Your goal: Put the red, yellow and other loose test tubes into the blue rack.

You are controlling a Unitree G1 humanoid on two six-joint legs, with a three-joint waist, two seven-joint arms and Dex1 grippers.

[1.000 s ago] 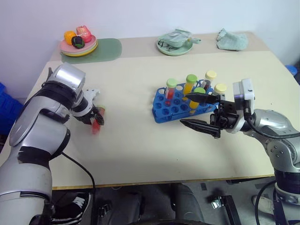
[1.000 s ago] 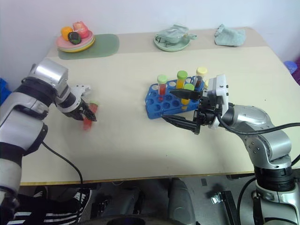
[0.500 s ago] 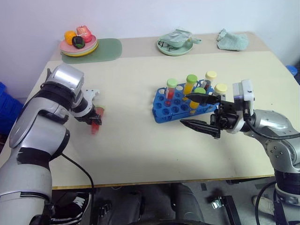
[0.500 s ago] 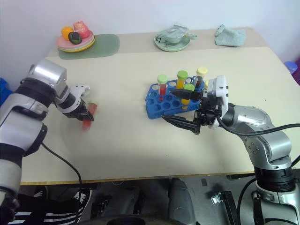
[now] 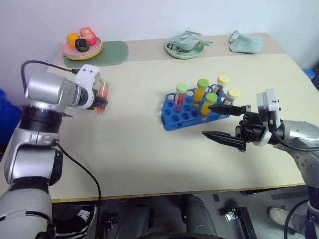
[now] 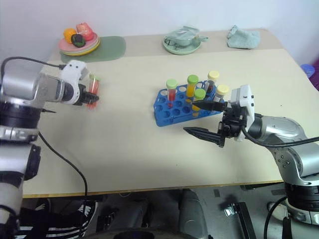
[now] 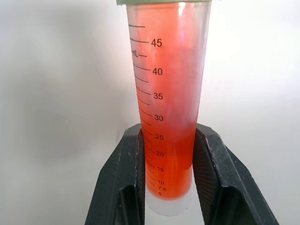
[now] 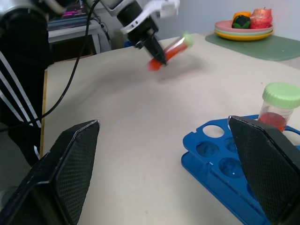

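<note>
Where the table (image 5: 149,149) shows at the frame's left, the left gripper (image 5: 101,102) grasps a red test tube (image 5: 101,92) near its base, lifted clear of the surface. Centre: blue rack (image 5: 182,115) holding five capped tubes, upright. Right of centre: right gripper (image 5: 219,121), fingers spread wide, empty, just beside the rack's near right corner.

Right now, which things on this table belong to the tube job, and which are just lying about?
Part of the job:
- red test tube, clamped in the left gripper, clear of the table
- blue rack, with five capped tubes standing in it
- right gripper, open, beside the rack

Just lying about:
- plate of toy fruit on a green mat
- green dish
- crumpled cloth
</note>
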